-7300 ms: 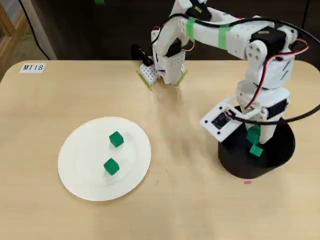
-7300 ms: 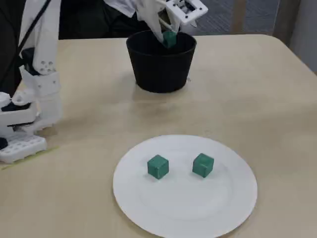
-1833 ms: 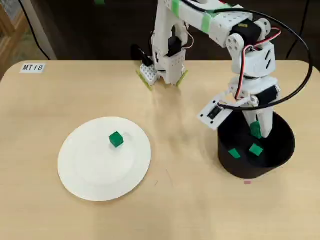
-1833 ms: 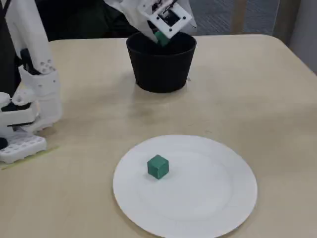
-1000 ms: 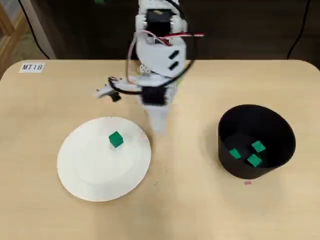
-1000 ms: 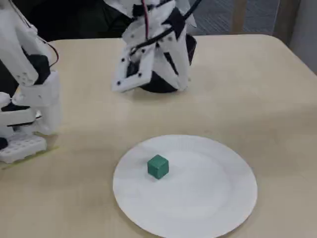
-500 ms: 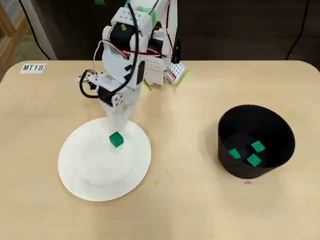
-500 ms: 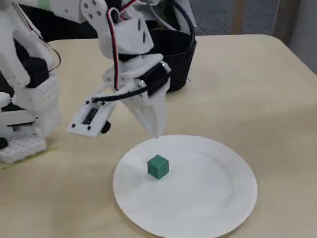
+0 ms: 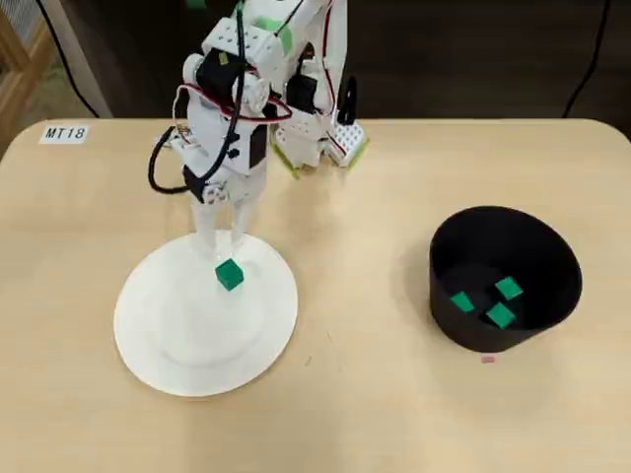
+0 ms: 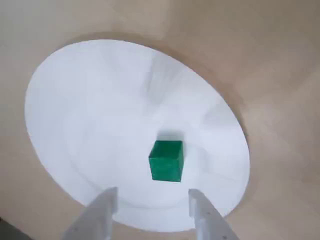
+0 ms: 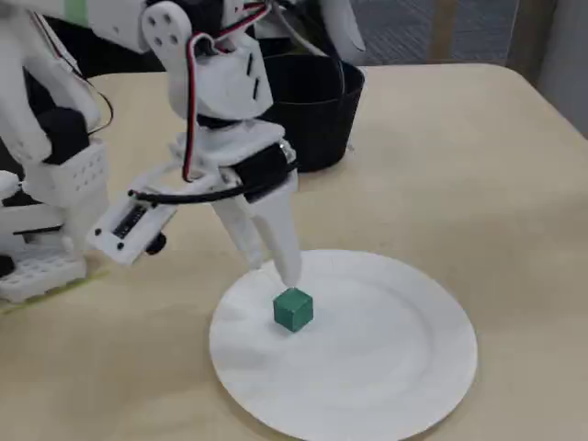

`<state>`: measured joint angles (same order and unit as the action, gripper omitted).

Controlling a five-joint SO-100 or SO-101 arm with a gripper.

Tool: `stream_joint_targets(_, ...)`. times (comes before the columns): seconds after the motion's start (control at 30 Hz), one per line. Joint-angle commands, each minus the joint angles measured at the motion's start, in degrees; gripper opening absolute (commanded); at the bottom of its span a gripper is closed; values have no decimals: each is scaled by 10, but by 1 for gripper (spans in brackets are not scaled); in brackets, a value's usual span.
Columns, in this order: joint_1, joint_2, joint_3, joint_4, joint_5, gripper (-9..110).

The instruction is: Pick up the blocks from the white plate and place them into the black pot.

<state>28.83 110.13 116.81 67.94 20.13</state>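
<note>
pincer (image 10: 152,210): we see it partly open, holding nothing | last block (image 10: 166,160): on the white plate (image 10: 90,100), just ahead of the two fingertips and centred on the gap between them, in the wrist view | cube faces roughly square to the fingers | we judge a short forward-down reach closes on it | black pot (image 9: 547,246): well apart, three blocks inside

Light wood counter (image 9: 394,414) with rounded corners, pretty evenly lit. There's a small white label reading "MT18" (image 9: 65,133) stuck at the upper left of the overhead view. Behind the counter it's mostly dark, with grey floor (image 11: 404,32) at the fixed view's upper right.
</note>
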Motion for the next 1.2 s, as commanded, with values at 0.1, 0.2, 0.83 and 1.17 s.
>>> stream_joint_targets(0.1,-4,-34,-14,1,4,26)
stream_joint_targets(0.2,-4,-63,-26,-10,-3,25)
stream_joint_targets(0.83,-22,-165,-98,-30,-53,27)
stream_joint_targets(1.17,-31,-222,-133,-33,-54,24)
